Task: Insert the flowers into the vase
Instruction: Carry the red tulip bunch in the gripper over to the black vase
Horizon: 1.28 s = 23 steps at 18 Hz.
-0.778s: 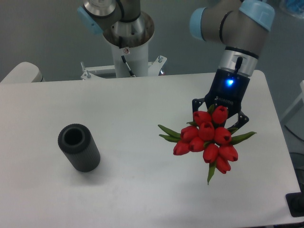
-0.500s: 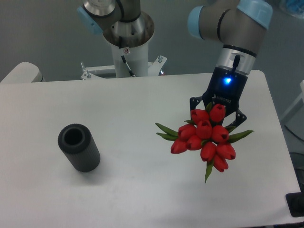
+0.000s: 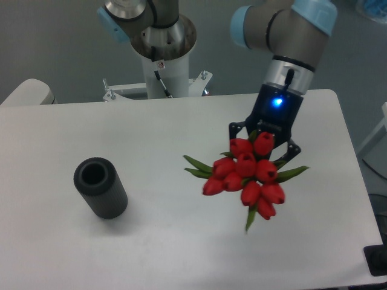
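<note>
Compared with the views 0.8 s and 0.5 s ago, the gripper (image 3: 261, 144) and the flowers (image 3: 247, 177) it carries have shifted left across the worktop (image 3: 157, 241), towards the vase (image 3: 100, 187); the vase itself has not moved. Judgement: the carry towards the vase is under way, but the insertion has not begun, since the bunch is still well apart from the vase, over the right half of the worktop. The arm reaches down from the upper right, its wrist tilted so that the gripper body slopes down and to the left, with a blue light lit on it. The jaws stand on either side of the top of the bunch and appear closed on the stems; the exact contact is hidden behind the buds. The red buds face the camera, with green leaves pointing left, right and down. The bunch is lifted off the worktop. The vase stands upright at the left, mouth facing up.
</note>
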Each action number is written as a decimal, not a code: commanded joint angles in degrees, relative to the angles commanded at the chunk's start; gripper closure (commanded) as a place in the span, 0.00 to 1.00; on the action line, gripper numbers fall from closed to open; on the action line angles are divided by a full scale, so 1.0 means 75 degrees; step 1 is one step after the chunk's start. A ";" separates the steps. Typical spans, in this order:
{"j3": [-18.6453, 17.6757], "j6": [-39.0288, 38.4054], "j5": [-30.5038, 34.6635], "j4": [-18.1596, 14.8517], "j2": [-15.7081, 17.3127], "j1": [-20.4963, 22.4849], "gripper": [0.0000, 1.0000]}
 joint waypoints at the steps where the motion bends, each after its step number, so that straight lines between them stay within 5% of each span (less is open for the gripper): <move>1: 0.0024 -0.0142 0.0106 0.0023 0.0012 -0.0199 0.70; 9: 0.0071 -0.0824 0.0073 0.0210 0.0059 -0.0962 0.72; 23: -0.0152 -0.0355 -0.1894 0.0446 0.0176 -0.1689 0.72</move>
